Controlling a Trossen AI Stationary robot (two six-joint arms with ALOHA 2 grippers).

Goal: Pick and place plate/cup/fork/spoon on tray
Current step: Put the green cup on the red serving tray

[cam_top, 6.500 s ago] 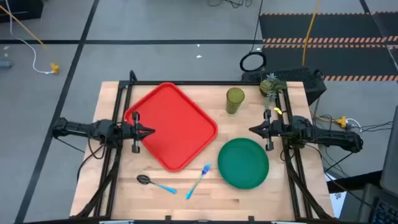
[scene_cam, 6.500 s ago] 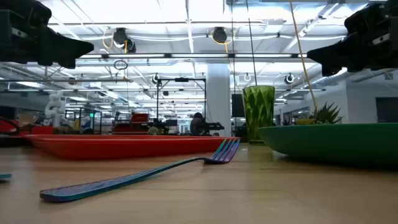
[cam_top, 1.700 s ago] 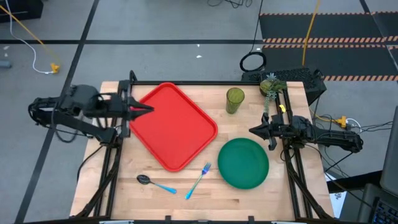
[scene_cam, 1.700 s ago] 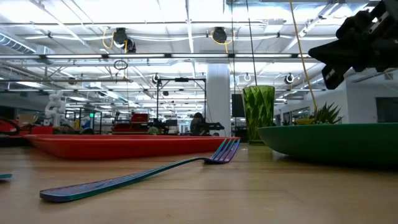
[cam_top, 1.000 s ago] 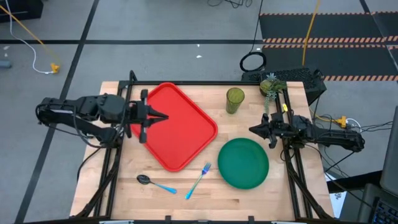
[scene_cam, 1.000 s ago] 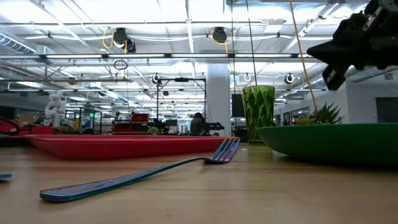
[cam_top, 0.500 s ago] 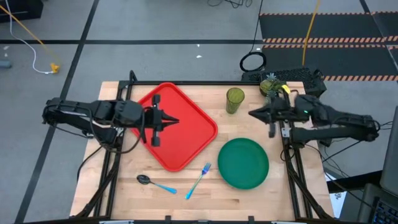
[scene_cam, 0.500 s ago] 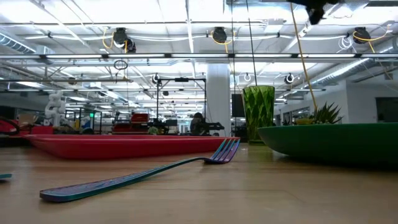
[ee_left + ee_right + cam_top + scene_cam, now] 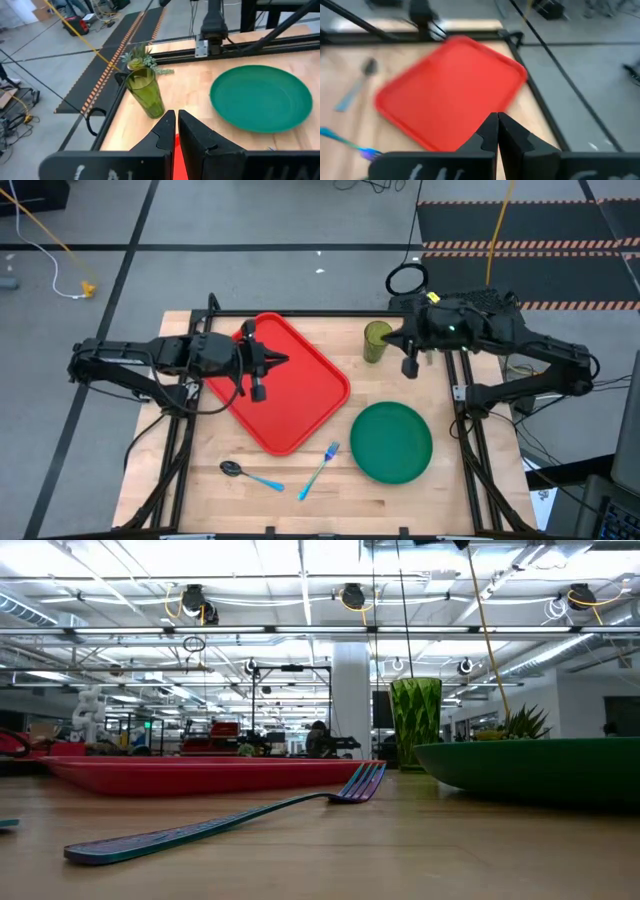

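Observation:
The red tray [image 9: 285, 395] lies at the table's far left. The dark-green plate [image 9: 391, 442] lies to its right, toward the near edge, and the olive cup [image 9: 376, 342] stands at the far edge. The blue fork [image 9: 320, 467] and the spoon [image 9: 250, 473] lie near the front edge. My left gripper [image 9: 287, 360] is shut and empty, hovering over the tray; its wrist view looks at the cup [image 9: 146, 92] and the plate [image 9: 262, 97]. My right gripper [image 9: 386, 343] is shut and empty, raised high beside the cup; its wrist view looks down on the tray [image 9: 452, 97].
A small potted plant [image 9: 432, 317] stands at the far right behind the cup. Black frame rails [image 9: 470, 450] run along the table's left, right and far sides. Bare wood lies between the tray and the plate.
My left gripper has gone toward the table's right edge, farther over the tray. My right gripper has risen and gone toward the far edge and left, from beside the plate to beside the cup. Both stay shut. No dish has moved.

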